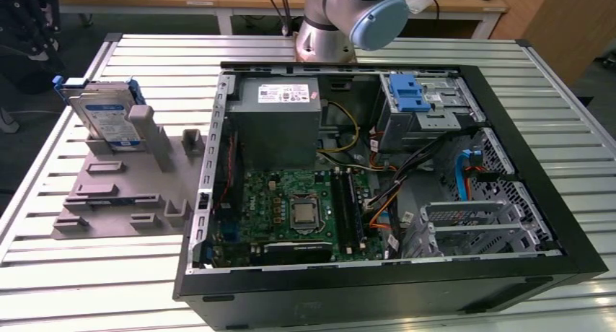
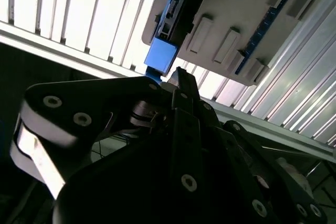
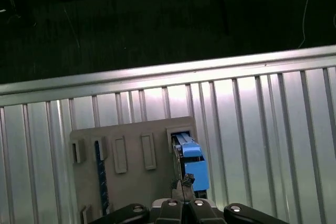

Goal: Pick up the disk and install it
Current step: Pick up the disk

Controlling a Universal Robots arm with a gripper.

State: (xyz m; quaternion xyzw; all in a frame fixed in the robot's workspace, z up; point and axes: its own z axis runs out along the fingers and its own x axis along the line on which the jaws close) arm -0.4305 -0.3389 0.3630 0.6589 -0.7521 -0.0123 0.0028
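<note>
The disk [image 1: 104, 115] stands on edge in a grey holder [image 1: 115, 202] on the desk [image 1: 39, 267], at the upper left of the exterior view, beside the open computer case [image 1: 385, 303]. In the first wrist view the gripper [image 3: 181, 187], jaws together and empty, hangs above the disk.

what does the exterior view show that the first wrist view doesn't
Exterior view's own: the open computer case with its green circuit board and grey power box, plus the arm at the table's far side. First wrist view's own: a close look at the gripper, next to the disk's blue end. Shared: the disk standing on edge in the grey holder on the slatted metal table.
</note>
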